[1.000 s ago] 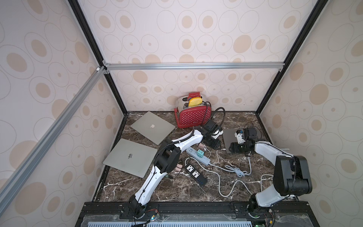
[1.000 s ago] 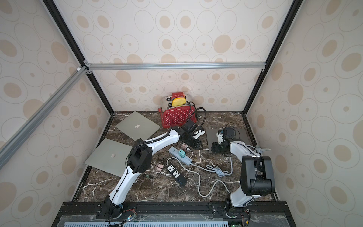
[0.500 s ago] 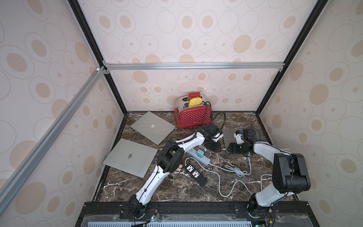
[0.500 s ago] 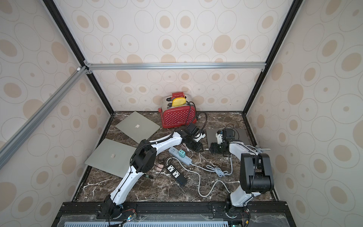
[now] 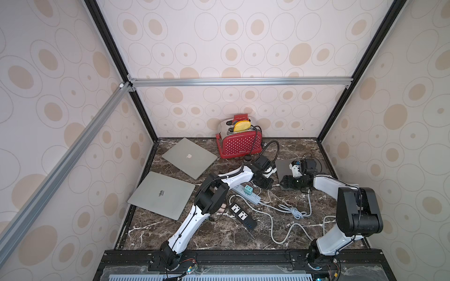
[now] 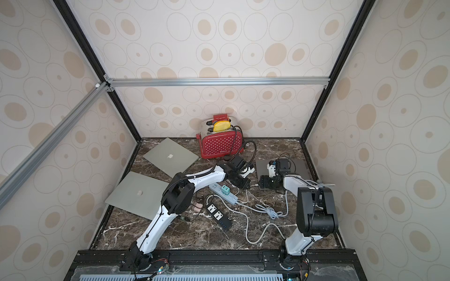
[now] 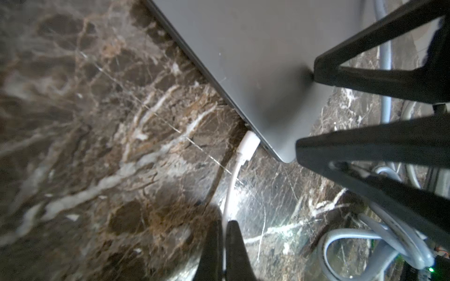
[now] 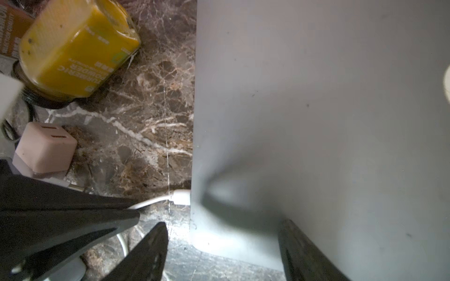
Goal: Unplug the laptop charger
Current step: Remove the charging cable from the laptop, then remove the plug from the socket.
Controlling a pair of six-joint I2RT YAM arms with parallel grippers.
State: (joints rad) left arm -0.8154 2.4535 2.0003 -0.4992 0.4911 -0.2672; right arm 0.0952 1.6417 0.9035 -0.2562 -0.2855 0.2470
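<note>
left arm [image 5: 233, 176]: white, rising from the lower middle of a top view to the centre, elbow raised, wrist bent down to the marble table [image 5: 219, 233].
right arm [image 5: 326, 185]: white and black, running from the lower right up and leftward, forearm low.
grey laptop [image 5: 283, 166]: closed and flat, centre right in both top views.
toaster [image 5: 241, 146]: red, upper centre by the back wall; a yellow slice [image 5: 241, 125] and a red piece [image 5: 239, 118] stand in its slots.
jar [image 8: 78, 46]: upper left of the right wrist view, full of yellow powder.
right gripper [image 8: 220, 226]: jaws wide, astride the laptop's corner, one finger over the lid, one beside it.
left gripper [image 7: 224, 226]: pinched tight on the charger cable [image 7: 230, 189], bottom edge of the left wrist view.
charger plug [image 7: 248, 146]: white, seated in the laptop's edge near that corner.
</note>
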